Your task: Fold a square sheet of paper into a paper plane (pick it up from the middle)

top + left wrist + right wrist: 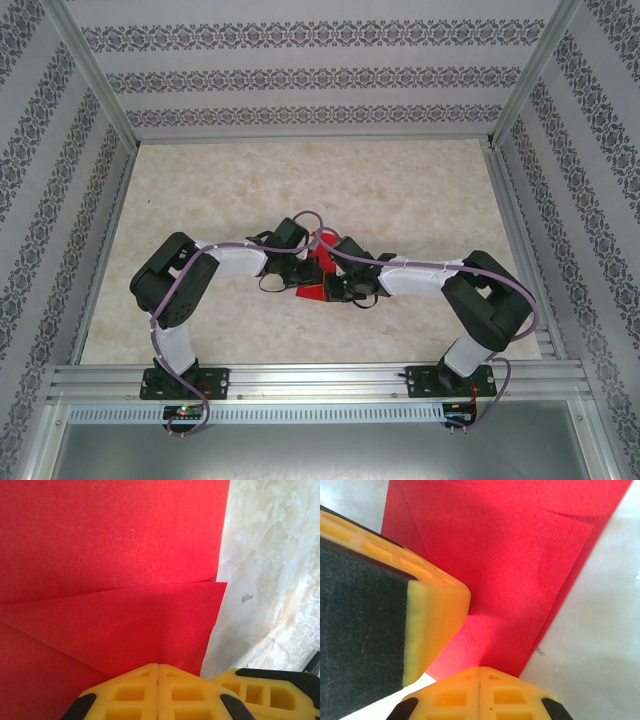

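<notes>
Red square sheet of paper (320,266), part-folded with creased flaps, lies central on the table (265,580). Left gripper (158,667): fingers closed together, tips pressed at the sheet's edge. Right gripper (479,669): fingers likewise shut, tips on the paper. Risk: a sliding tip could drag the thin sheet and skew the crease.

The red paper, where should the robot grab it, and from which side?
Probably the long straight edge of the red paper that borders the bare table, coming in low from the table side. The paper looks flat and folded in layers, so there is little to pinch from above. At that edge a finger could slip under all the layers.
</notes>
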### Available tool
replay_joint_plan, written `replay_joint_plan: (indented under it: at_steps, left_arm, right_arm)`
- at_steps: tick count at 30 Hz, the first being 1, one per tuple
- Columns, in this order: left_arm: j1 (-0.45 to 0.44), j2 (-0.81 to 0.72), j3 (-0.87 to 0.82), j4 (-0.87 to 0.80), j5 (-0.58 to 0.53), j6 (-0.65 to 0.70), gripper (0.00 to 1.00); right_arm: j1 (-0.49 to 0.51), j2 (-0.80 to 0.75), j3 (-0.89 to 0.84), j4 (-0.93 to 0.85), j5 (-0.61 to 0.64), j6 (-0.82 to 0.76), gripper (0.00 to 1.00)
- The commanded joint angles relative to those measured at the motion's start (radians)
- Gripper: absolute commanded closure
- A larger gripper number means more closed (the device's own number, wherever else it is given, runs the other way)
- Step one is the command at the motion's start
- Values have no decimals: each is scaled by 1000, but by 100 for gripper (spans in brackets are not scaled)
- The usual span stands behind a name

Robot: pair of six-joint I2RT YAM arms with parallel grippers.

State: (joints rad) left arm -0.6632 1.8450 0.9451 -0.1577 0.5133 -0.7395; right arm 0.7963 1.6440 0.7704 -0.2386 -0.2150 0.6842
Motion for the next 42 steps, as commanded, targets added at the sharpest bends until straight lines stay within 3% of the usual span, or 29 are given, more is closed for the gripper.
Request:
replay_joint_plan:
  at_steps: [1,15,26,30,37,42]
  left_arm:
    - [12,26,-8,-22,-102,8,91]
    - [177,67,60,-59,-77,96,78]
    - [239,58,158,-156,-96,166,69]
    - [239,-6,162,-166,-92,157,64]
    - [239,-137,69,-139,-93,106,53]
    - [239,-189,-38,-9,-1,25,47]
  right_arm:
    - [1,70,-46,-101,38,2,96]
    - [0,95,-88,-126,47,-19,96]
    - [1,22,-34,-92,11,20,94]
    - [3,-65,73,-55,63,73,87]
    - [-22,-175,120,-81,285,155,59]
    - [-82,-180,71,-21,275,185,57]
